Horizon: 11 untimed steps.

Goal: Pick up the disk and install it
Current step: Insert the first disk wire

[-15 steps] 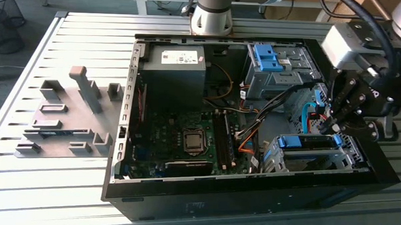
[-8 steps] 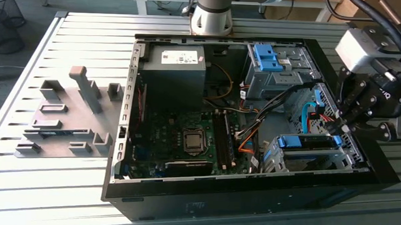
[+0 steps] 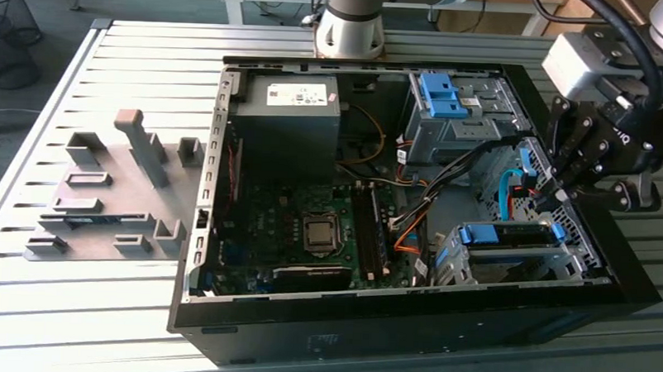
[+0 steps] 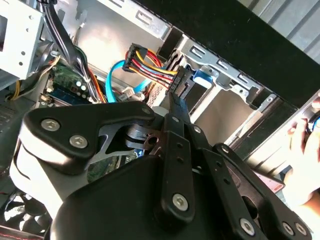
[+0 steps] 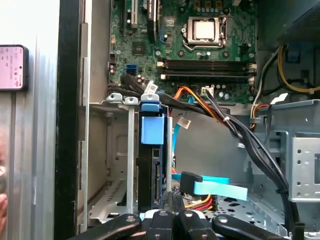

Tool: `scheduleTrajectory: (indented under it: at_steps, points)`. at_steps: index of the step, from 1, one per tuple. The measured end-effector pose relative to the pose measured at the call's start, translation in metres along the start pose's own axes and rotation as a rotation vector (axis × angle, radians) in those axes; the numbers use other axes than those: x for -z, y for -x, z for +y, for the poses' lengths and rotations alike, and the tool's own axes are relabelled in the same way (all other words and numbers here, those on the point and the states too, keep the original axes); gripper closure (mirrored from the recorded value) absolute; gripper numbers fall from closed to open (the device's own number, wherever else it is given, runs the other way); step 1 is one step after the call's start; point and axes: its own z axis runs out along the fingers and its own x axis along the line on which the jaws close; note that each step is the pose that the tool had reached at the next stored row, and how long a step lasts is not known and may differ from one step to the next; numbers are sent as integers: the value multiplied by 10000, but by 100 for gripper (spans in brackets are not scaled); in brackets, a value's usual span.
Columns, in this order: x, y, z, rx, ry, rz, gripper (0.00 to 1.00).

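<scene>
The disk (image 3: 517, 235) sits in the lower drive cage (image 3: 527, 263) of the open computer case, at the exterior view's right. Its blue caddy rail (image 3: 487, 234) faces the motherboard. In the first wrist view the disk (image 5: 156, 175) stands edge-on in the cage under its blue rail tab (image 5: 152, 127). My gripper (image 3: 546, 198) hangs over the case's right wall, just above that cage. Its fingers look shut, and the tip (image 4: 176, 97) is at the black plug (image 4: 180, 80) of the coloured power wires. I cannot tell whether it pinches the plug. The gripper (image 5: 170, 200) is close to the disk's connector end.
A blue bracket (image 3: 440, 95) sits in the upper cage, and a grey power supply (image 3: 295, 102) is at the back. Cables (image 3: 419, 214) cross the motherboard (image 3: 308, 226). Grey fixtures (image 3: 110, 195) lie on the slatted table. A person's hand (image 4: 305, 150) is beside the case.
</scene>
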Motion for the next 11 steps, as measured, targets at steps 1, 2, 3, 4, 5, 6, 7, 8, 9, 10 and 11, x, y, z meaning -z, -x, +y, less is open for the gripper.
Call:
scheduleTrajectory:
  at_steps: [1, 2, 3, 4, 5, 6, 7, 8, 9, 10, 11]
  points:
    - [0, 0, 0, 0, 0, 0, 89]
    - [0, 0, 0, 0, 0, 1, 89]
    - [0, 0, 0, -1, 0, 3, 89]
    - [-1, 0, -1, -1, 0, 4, 89]
    - [-8, 0, -5, 1, 0, 0, 89]
    - [-15, 0, -11, 2, 0, -3, 89]
    - [-21, 0, -17, 12, 0, -8, 82]
    - [-22, -1, -21, 34, 0, -23, 82]
    - [-24, 0, -24, 56, 0, -45, 82]
    - [-25, 0, -24, 68, 0, -70, 82]
    - [-27, 1, -25, 75, 0, -90, 81]
